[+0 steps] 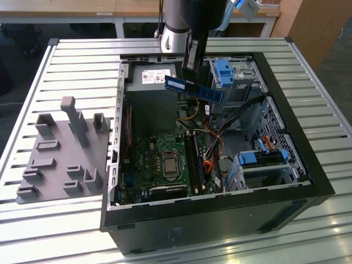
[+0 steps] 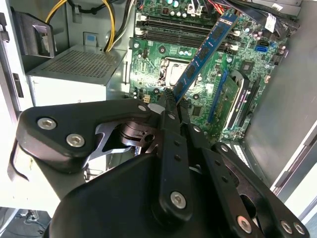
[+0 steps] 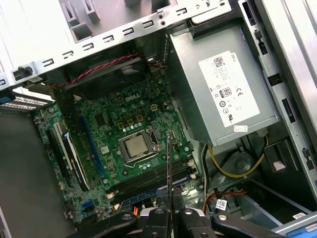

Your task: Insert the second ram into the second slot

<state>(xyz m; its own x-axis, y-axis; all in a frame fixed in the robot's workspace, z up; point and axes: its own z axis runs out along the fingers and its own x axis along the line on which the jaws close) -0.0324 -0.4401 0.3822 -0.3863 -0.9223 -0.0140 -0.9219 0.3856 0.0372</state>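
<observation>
Outermost, an open black computer case (image 1: 209, 220) lies on its side on a slatted metal table (image 1: 82, 60), with a grey fixture plate (image 1: 60, 148) just beside it on the exterior view's left. Inside, the grey power supply (image 1: 146, 104) takes up the far corner, and the green motherboard (image 1: 159, 159) lies flat on the case floor. A single robot arm reaches down over the opening. Its gripper (image 1: 190, 74) is closed tight on the second ram (image 1: 193, 88), the fingers pinching the blue stick near its middle. The stick hangs in the air well above the board, jutting from the claw toward both the exterior view's left and right and tipped slightly downward. The black memory slots (image 1: 195, 162) lie below it and nearer the case front, just beside the processor socket (image 1: 166, 165). Judged from the exterior view, the stick's long axis runs across the slots rather than along them, and in the first wrist view it shows edge-on, crossing them. It has not yet met any slot.
</observation>
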